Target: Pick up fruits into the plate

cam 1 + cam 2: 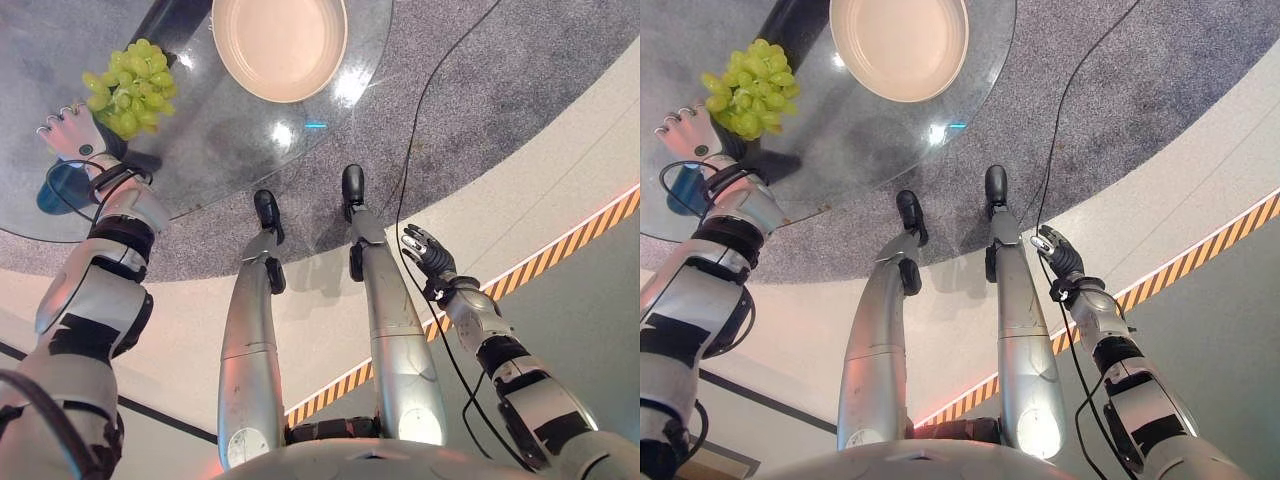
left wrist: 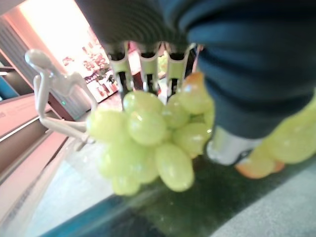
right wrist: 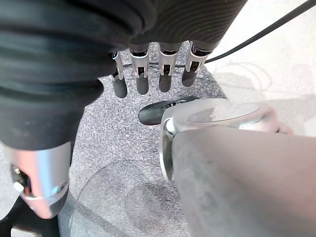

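grapes [image 1: 130, 87]: you have them on the glass table [image 1: 230, 150], left of the plate [image 1: 280, 45]
left hand [image 1: 75, 132]: just beside the grapes

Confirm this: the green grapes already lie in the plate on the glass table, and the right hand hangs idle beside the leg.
Not right. The green grapes lie on the glass table beside the plate, next to the left hand, as the left eye view shows. The right hand does hang idle beside the leg.

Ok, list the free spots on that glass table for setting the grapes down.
The plate is bare inside. Bare glass table lies between the grapes and plate, and toward the near rim. It is crowded at the left, where the left hand meets the grapes.
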Controlling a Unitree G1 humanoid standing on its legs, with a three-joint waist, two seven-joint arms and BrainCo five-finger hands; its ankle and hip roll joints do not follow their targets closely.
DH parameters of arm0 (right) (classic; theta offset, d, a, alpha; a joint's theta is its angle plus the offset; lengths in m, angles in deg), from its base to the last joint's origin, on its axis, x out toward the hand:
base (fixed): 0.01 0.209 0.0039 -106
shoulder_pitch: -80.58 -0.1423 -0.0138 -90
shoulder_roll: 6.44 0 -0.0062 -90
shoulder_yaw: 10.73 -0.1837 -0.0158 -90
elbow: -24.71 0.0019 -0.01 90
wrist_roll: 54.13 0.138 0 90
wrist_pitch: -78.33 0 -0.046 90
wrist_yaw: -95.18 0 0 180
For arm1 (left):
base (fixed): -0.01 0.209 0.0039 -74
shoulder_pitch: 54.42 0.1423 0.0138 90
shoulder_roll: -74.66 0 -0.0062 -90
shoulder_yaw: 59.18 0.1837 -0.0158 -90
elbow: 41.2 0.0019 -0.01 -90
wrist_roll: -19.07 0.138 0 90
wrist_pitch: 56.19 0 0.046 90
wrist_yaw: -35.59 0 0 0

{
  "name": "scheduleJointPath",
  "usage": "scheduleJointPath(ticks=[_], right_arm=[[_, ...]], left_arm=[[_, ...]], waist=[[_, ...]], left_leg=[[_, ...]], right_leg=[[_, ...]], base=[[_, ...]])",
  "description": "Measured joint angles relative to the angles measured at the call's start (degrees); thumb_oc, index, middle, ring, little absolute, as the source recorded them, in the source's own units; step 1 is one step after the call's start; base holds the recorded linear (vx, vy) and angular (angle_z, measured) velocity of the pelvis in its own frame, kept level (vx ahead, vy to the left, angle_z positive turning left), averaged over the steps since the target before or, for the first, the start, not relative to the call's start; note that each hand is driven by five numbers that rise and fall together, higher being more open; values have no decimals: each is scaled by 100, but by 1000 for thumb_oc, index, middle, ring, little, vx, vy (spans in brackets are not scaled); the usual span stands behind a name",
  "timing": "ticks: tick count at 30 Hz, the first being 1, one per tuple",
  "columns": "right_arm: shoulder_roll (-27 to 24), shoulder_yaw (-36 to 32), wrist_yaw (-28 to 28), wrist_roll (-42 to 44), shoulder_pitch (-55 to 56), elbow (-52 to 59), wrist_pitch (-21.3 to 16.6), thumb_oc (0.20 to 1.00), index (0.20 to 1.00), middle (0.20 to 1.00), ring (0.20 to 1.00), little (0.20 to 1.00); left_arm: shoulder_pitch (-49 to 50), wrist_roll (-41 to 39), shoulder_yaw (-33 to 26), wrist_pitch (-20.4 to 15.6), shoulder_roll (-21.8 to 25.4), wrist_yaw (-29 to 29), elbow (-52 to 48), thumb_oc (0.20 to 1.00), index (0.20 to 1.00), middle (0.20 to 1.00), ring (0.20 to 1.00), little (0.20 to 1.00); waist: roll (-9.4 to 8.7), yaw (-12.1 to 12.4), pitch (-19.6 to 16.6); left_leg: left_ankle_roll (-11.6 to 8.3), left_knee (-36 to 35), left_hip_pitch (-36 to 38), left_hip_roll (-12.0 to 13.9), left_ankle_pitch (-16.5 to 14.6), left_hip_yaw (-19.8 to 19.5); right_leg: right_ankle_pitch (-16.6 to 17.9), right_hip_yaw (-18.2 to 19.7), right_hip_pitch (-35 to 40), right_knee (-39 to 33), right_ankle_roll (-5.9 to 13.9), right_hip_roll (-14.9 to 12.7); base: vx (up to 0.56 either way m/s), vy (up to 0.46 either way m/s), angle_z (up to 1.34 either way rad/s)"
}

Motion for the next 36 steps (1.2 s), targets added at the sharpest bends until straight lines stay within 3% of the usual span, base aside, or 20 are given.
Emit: scheduleJointPath(ticks=[17,28,36], right_arm=[[-3,0,-128,120,38,24,-70,1000,1000,1000,1000,1000],[3,0,-243,110,181,29,-77,1000,1000,1000,1000,1000],[39,-2,-312,101,470,58,-61,1000,1000,1000,1000,1000]], left_arm=[[-26,-46,2,-33,34,10,39,200,200,200,200,200],[207,-562,-21,-776,29,-172,-9,200,200,200,200,200],[786,-653,-261,-1271,28,-234,-586,200,200,200,200,200]], waist=[[-13,-23,-7],[-20,-20,-11],[-17,105,-8]], left_leg=[[-6,64,-74,0,-18,-1],[26,62,413,-15,-98,24],[19,-325,1423,-70,-74,21]], right_leg=[[1,52,-66,11,2,35],[-17,93,424,-14,26,29],[-88,81,1308,-152,30,-13]], base=[[0,0,0],[4,-4,-1],[18,-55,2]])
